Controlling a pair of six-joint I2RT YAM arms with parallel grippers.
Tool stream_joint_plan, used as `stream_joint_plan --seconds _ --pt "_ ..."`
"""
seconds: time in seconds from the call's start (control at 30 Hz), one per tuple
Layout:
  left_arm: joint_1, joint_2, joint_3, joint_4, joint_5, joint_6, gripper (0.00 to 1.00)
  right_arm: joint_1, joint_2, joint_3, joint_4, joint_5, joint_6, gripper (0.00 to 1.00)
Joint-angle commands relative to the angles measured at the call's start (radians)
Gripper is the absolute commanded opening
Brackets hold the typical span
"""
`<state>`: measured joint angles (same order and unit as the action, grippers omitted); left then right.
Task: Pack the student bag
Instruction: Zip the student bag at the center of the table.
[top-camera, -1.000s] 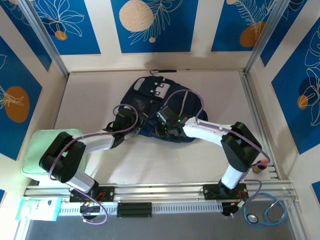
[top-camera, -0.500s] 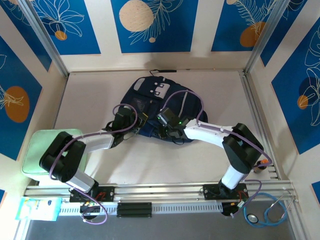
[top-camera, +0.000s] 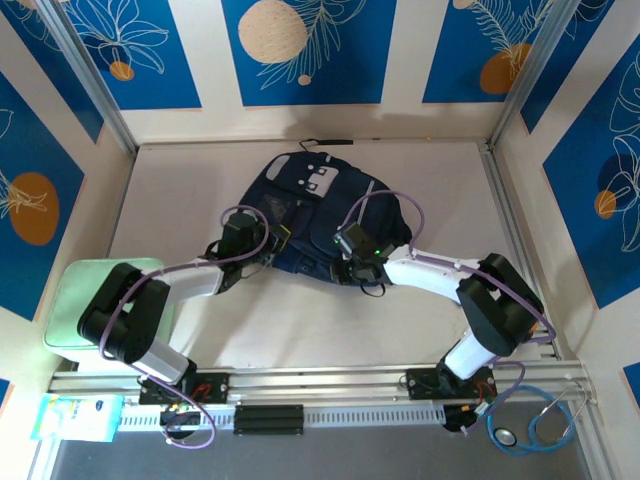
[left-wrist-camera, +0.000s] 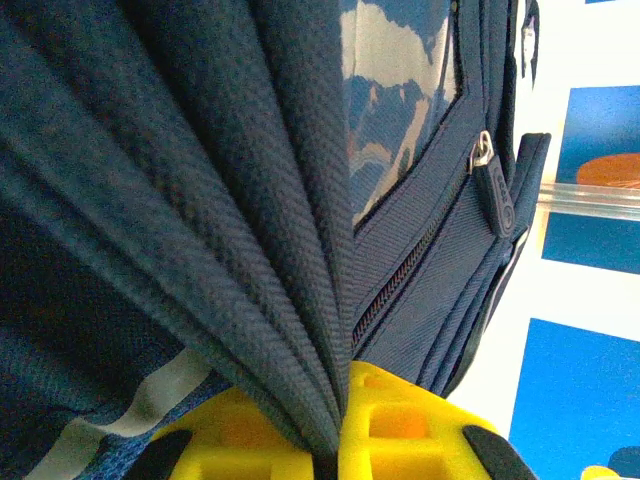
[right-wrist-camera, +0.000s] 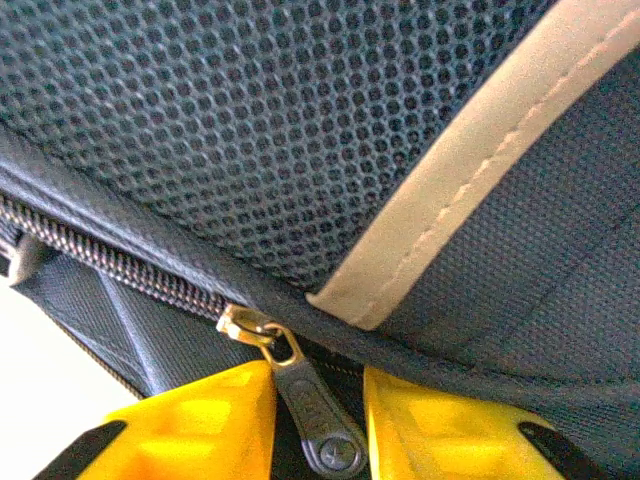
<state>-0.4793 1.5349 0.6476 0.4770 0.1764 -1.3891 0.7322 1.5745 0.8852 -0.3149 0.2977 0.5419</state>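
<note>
the bag (top-camera: 318, 210) is found lying flat at the middle of the table (top-camera: 300, 325), rather towards the far wall, patch side up. its near-left edge is gathered into folds, and these folds are pinched between the pressed-together fingers of the left gripper (left-wrist-camera: 335, 445). this hold is judged to be an anchor, by which the cloth is kept taut and the bag is kept from being dragged while a zipper is worked. at the near-right edge the right gripper (right-wrist-camera: 316, 385) is set close against the bag, just below a mesh panel (right-wrist-camera: 250, 130) and a grey stripe (right-wrist-camera: 470, 190). a zipper pull (right-wrist-camera: 328, 448) is seen between its yellow fingers, with the teeth (right-wrist-camera: 120, 262) running off to the left of the slider. the fingers are placed narrowly apart on either side of the pull; whether the pull is actually squeezed cannot be told. the step in hand is judged to be the working of this zipper so that a compartment is opened for packing. risk noted: the pull may be lost if the pinch is not firm.
</note>
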Motion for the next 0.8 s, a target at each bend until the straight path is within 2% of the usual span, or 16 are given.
stream_joint_plan --seconds 0.0,0.1,0.27,0.43,0.77 --pt "0.031 -0.004 0.012 0.023 -0.013 0.026 0.0 -0.02 0.019 0.013 -0.048 -0.034 0.012 0.34" --pt "0.031 0.002 0.017 0.022 -0.004 0.026 0.0 -0.032 0.037 0.027 -0.043 -0.031 0.035 0.38" --pt "0.031 0.01 0.024 0.021 0.0 0.025 0.0 -0.053 0.054 0.041 -0.014 -0.107 0.006 0.36" --pt "0.031 0.019 0.03 0.025 0.002 0.027 0.0 -0.05 0.061 0.046 -0.02 -0.121 -0.038 0.21" --pt "0.047 0.055 0.051 0.023 0.018 0.042 0.0 -0.048 -0.036 0.002 -0.041 -0.106 -0.08 0.09"
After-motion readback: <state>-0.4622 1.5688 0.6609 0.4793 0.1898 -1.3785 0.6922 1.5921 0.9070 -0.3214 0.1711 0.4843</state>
